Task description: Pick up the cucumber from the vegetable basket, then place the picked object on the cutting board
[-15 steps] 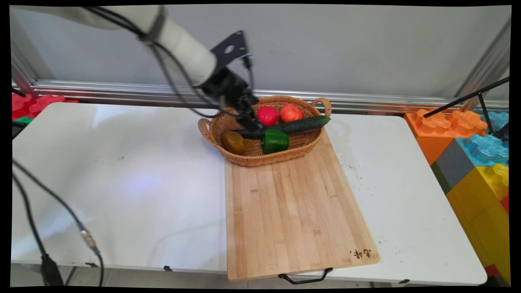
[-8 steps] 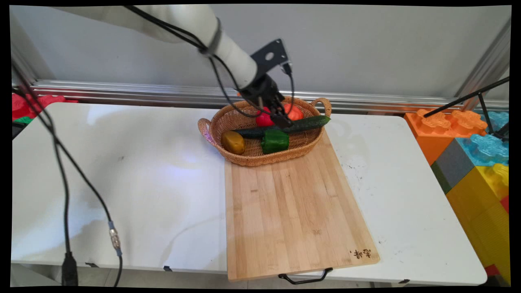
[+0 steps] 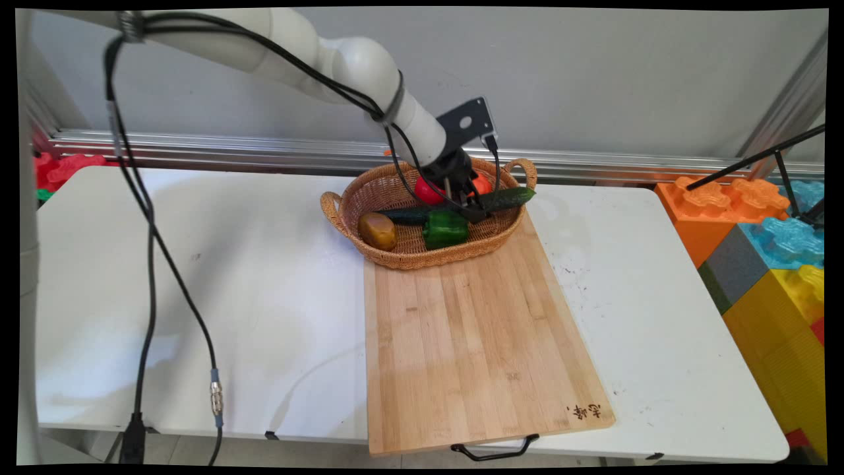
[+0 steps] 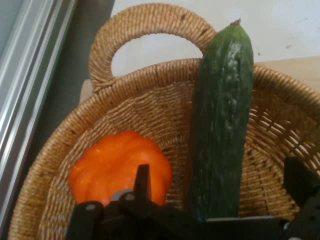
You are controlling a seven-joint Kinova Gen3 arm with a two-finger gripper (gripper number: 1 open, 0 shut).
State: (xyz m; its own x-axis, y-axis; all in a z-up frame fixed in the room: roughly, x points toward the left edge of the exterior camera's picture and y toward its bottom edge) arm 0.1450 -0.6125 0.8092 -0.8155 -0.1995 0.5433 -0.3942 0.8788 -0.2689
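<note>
My gripper (image 3: 476,210) is down inside the wicker basket (image 3: 409,256) at the table's back. It is open, and its fingers (image 4: 143,176) stand on either side of the dark green cucumber (image 4: 222,110), which lies across the basket with its tip over the rim. The cucumber (image 3: 511,197) shows to the gripper's right in the main view. An orange pumpkin-shaped vegetable (image 4: 115,165) lies just beside the left finger. A red tomato (image 3: 427,192), a green pepper (image 3: 445,228) and a brown potato (image 3: 377,231) also lie in the basket.
The basket's front rests on a long wooden cutting board (image 3: 475,343) that reaches the table's near edge. Big coloured toy blocks (image 3: 765,251) stand to the right of the table, red toys (image 3: 62,165) at the far left. Black cables (image 3: 148,264) hang over the left side.
The gripper has moved right along the cucumber, from its left end past the tomato, and now sits lower near the cucumber's right half.
</note>
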